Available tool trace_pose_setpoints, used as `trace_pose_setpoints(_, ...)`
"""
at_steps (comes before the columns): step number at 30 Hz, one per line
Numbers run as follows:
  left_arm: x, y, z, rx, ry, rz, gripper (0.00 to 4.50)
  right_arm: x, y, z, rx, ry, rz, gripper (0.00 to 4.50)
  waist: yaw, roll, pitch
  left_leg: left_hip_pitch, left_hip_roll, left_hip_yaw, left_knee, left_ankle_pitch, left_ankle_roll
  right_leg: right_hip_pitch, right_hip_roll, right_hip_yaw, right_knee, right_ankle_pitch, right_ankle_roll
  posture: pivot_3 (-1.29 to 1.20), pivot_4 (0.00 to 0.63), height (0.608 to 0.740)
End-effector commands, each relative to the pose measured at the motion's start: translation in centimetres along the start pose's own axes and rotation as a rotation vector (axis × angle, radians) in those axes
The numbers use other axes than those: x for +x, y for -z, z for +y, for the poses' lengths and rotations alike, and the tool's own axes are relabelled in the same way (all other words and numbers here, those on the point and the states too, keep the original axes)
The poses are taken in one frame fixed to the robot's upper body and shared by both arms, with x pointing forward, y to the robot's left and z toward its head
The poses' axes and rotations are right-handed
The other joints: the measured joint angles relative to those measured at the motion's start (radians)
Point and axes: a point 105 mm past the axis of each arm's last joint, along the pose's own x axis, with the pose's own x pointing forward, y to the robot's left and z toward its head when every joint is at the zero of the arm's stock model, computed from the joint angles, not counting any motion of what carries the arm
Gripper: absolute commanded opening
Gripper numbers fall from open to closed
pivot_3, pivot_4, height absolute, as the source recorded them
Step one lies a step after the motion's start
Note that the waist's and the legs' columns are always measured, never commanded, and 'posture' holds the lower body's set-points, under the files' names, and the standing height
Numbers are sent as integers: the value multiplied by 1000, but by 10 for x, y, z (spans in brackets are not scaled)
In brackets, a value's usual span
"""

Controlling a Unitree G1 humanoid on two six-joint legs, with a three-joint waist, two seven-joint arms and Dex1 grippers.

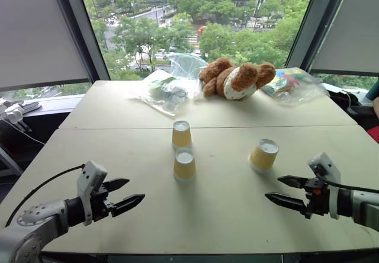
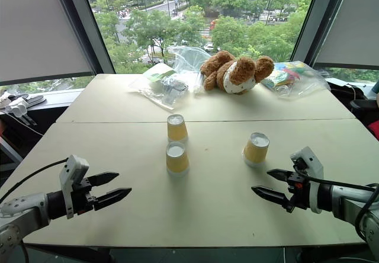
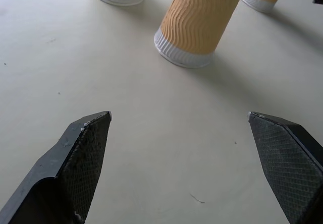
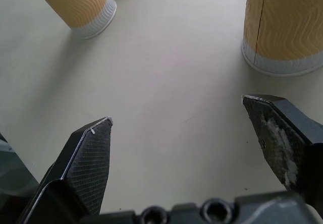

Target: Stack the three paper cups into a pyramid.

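Left eye view showed three paper cups standing upside down on the pale table (image 1: pixel 118 156), none stacked: a near cup (image 1: pixel 185 164) at the middle, a far cup (image 1: pixel 181 134) just behind it and close to the seam between the two tabletops, and a right cup (image 1: pixel 263 155) well apart from the pair. Two claws were over the near edge of the table. The left gripper (image 1: pixel 129 193) hung at the near left with its two black fingers spread wide and nothing between them, pointing toward the middle; the near cup lay ahead of it and to its right, clear of the fingertips. The right gripper (image 1: pixel 279 189) hung at the near right, likewise gaping wide and empty, pointing left toward the middle; the right cup stood just beyond it, a little to its left, not touching. Left wrist view showed the near cup ahead between the open fingers (image 3: pixel 83 148), with the other two cups farther on. At the far edge, by the window, lay one brown stuffed bear (image 1: pixel 235 78) on its side, with one clear plastic bag (image 1: pixel 169 85) to its left and another bag (image 1: pixel 290 83) holding colourful things to its right.
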Motion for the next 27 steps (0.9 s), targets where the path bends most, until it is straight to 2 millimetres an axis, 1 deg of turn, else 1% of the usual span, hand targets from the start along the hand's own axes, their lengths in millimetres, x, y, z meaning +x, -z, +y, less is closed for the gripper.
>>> trace_pose_setpoints(1,1,-8,-1,32,0,-27,4464,3,-7,5,-34,-16,-20,4500,1,0,0,0,0,0,0,0,0,0,0,0,0,0,0,0,150,740)
trace_pose_setpoints(10,1,-8,-2,25,-3,-28,4464,5,-7,6,-40,-15,-27,4500,0,0,0,0,0,0,0,0,0,0,0,0,0,0,0,0,150,740)
trace_pose_setpoints(15,-1,-14,3,35,-8,-34,4464,5,-8,5,-41,-12,-32,4500,1,0,0,0,0,0,0,0,0,0,0,0,0,0,0,0,150,740)
trace_pose_setpoints(18,-4,-18,4,26,26,-27,4464,7,-9,4,-46,-11,-36,4500,0,0,0,0,0,0,0,0,0,0,0,0,0,0,0,0,150,740)
trace_pose_setpoints(22,-6,-27,18,89,-6,-13,4464,8,-14,6,-56,-19,-40,4500,-1,0,0,0,0,0,0,0,0,-1,0,0,0,0,0,0,150,740)
trace_pose_setpoints(24,0,-34,15,113,47,-14,4464,10,-17,9,-68,-28,-47,4500,0,0,0,0,0,0,0,0,0,0,0,0,0,0,0,0,150,740)
trace_pose_setpoints(27,17,-43,11,160,122,-27,4464,15,-27,15,-91,-50,-72,4500,1,0,0,0,-1,0,0,0,0,0,0,0,0,0,0,0,150,740)
